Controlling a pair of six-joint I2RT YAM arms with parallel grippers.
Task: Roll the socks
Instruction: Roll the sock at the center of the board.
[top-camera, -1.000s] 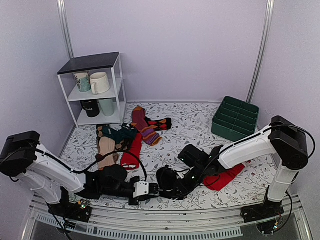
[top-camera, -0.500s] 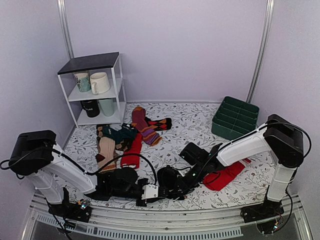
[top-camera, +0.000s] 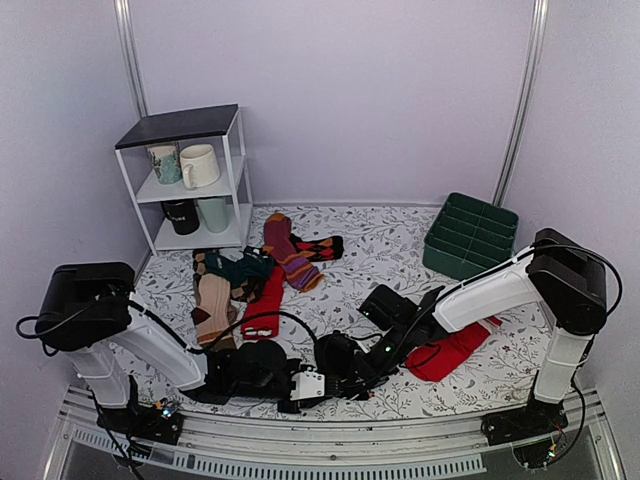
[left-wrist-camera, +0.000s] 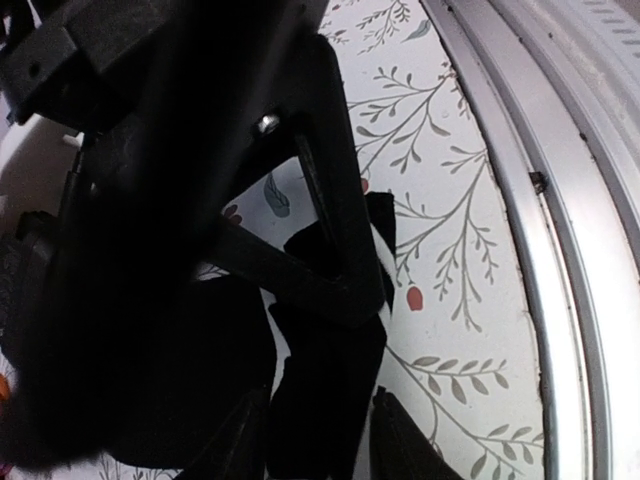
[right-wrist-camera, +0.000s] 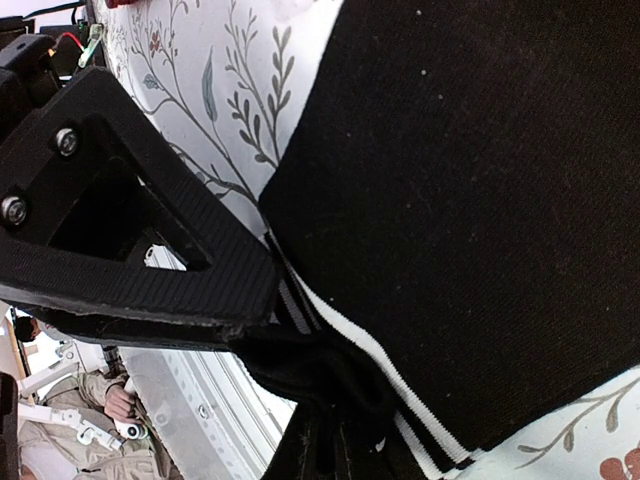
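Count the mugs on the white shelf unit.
4: patterned mug and cream mug on the middle tier, black mug and pale green mug on the bottom tier. More could hide behind them.

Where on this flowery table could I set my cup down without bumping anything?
The widest bare patch lies at the back, between the heap of coloured socks and the green tray. A smaller one lies in front of the red sock. The front middle is crowded: the left arm and right arm meet over the black socks.
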